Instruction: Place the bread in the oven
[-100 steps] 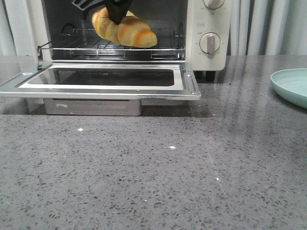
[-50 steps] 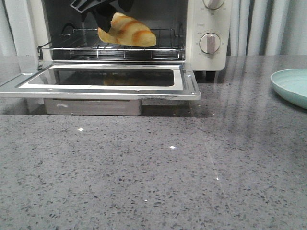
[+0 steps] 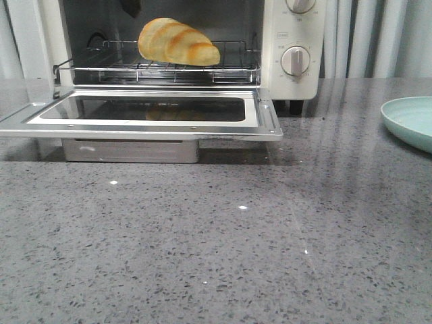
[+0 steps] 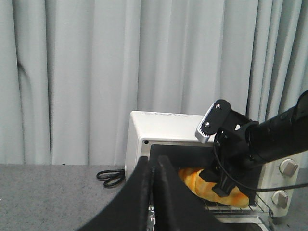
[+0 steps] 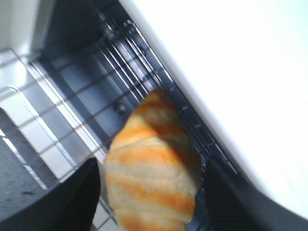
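Note:
The bread (image 3: 177, 42), a golden-brown banded roll, lies on the wire rack (image 3: 162, 69) inside the cream-white oven (image 3: 293, 40), whose glass door (image 3: 148, 115) hangs open and flat. My right gripper (image 5: 154, 202) is open, with a black finger on each side of the bread (image 5: 154, 173) and a gap on both sides. Only one of its fingers (image 3: 129, 7) shows at the top of the front view. The left wrist view shows the oven (image 4: 163, 130) from the side, the bread (image 4: 211, 185) and the right arm (image 4: 250, 144). My left gripper (image 4: 153, 168) is shut and empty, away from the oven.
A pale green plate (image 3: 412, 118) sits on the grey stone counter (image 3: 216, 243) at the far right. Two round knobs (image 3: 295, 59) are on the oven's right panel. A coiled black cable (image 4: 111, 177) lies beside the oven. Grey curtains hang behind.
My right gripper has opened and let go of the bread, then risen almost out of the front view. The bread has settled onto the rack.

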